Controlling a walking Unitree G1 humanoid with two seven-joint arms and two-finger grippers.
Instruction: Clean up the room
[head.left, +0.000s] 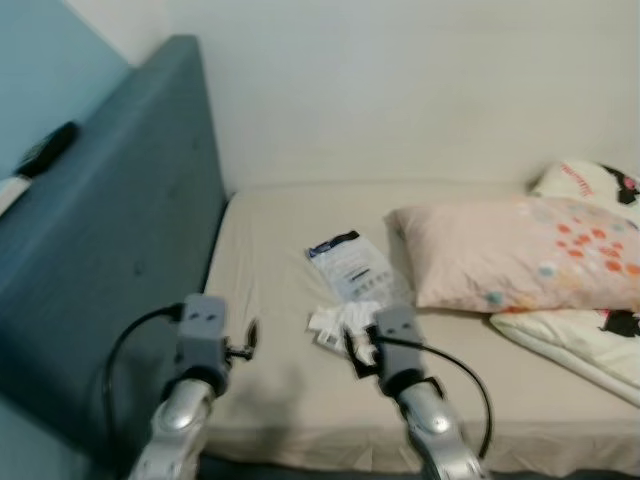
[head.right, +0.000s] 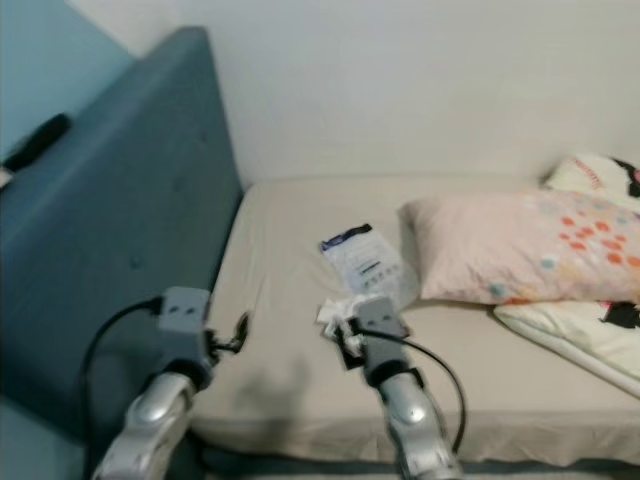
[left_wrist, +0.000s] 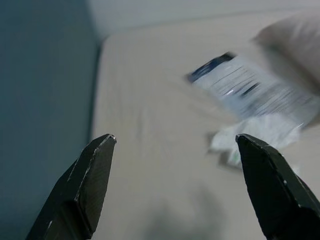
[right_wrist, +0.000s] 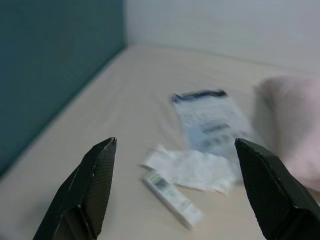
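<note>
A clear plastic packet with blue and white print (head.left: 350, 264) lies flat in the middle of the beige bed (head.left: 270, 380). Just in front of it sit a crumpled white wrapper (right_wrist: 192, 169) and a small white tube-like packet (right_wrist: 173, 198). My right gripper (right_wrist: 175, 192) hovers open above the bed, a short way before this litter, nothing between its fingers. My left gripper (left_wrist: 175, 187) is open too, held over the bed's left part near the headboard, the wrapper (left_wrist: 260, 135) ahead and to its right.
A tall blue-grey upholstered headboard (head.left: 110, 260) runs along the bed's left side, with a dark object (head.left: 48, 148) on its top. A pink patterned pillow (head.left: 525, 252) and white printed bedding (head.left: 590, 340) lie at the right. A white wall stands behind.
</note>
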